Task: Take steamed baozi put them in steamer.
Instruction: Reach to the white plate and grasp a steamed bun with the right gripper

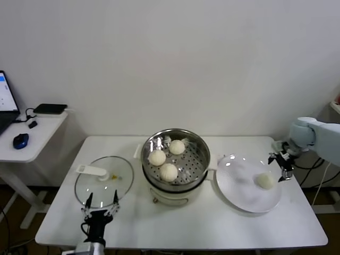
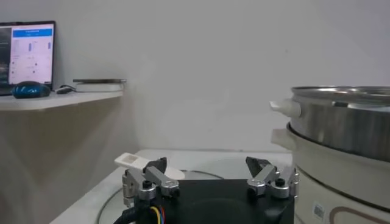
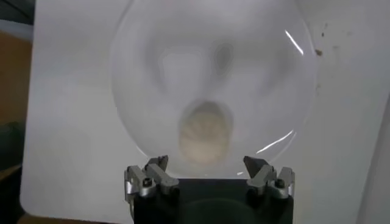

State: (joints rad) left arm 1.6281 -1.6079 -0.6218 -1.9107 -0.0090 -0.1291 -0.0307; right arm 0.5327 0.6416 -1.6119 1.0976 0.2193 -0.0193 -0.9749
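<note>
Head view shows my right gripper (image 1: 283,164) at the right edge of the frame, my pale arm reaching in from the far right, fingers spread wide and empty, poised just beside the one creamy-white domed steamed bun (image 1: 264,180) that lies on the round white plate (image 1: 239,194) at the right of the white table (image 1: 212,228). In my right wrist view the same bun (image 3: 205,134) sits between and beyond my two parted metal fingertips (image 3: 155,167), not touched by them, with bare plate (image 3: 152,73) all around it. The plate's rim lies near the table's right edge. The other three buns (image 1: 168,171) rest on the perforated tray inside the round shiny steel steamer (image 1: 199,146) at the centre of the frame, its mouth uncovered. My left gripper (image 1: 101,204) waits low in the lower left, jaws apart and holding nothing, at the near rim of the flat glass lid (image 1: 125,170) with its white handle (image 1: 91,170).
</note>
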